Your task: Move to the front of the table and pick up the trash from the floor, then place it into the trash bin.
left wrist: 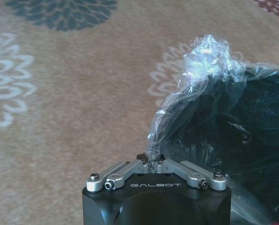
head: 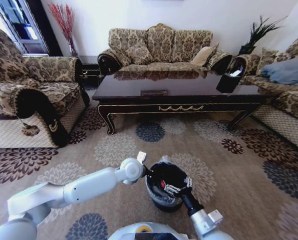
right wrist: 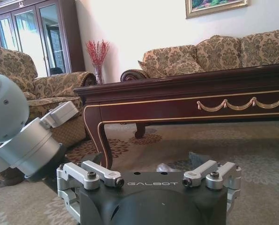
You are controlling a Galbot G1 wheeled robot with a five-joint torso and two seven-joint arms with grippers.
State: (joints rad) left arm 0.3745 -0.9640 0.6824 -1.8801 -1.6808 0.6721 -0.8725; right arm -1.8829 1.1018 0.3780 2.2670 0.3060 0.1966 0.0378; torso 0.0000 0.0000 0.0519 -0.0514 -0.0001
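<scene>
The trash bin (head: 154,194) stands on the flowered floor (head: 229,175) just before me, a clear liner (left wrist: 209,56) puffed up over its rim. My left gripper (head: 147,172) sits at the bin's left rim, shut on a fold of that liner (left wrist: 151,161). Over the bin's mouth hangs my right gripper (head: 178,189), its fingers spread apart with nothing between them (right wrist: 151,176). A small red bit (head: 163,186) shows inside the bin; I cannot tell whether it is the trash. The table (head: 179,90) stands beyond the bin, its gold-trimmed apron (right wrist: 177,110) facing me.
An armchair (head: 34,95) flanks the table on the left, a sofa (head: 159,47) stands behind it and another (head: 289,85) to the right. A dark holder with white paper (head: 229,80) rests on the table's right end. Open carpet lies between bin and table.
</scene>
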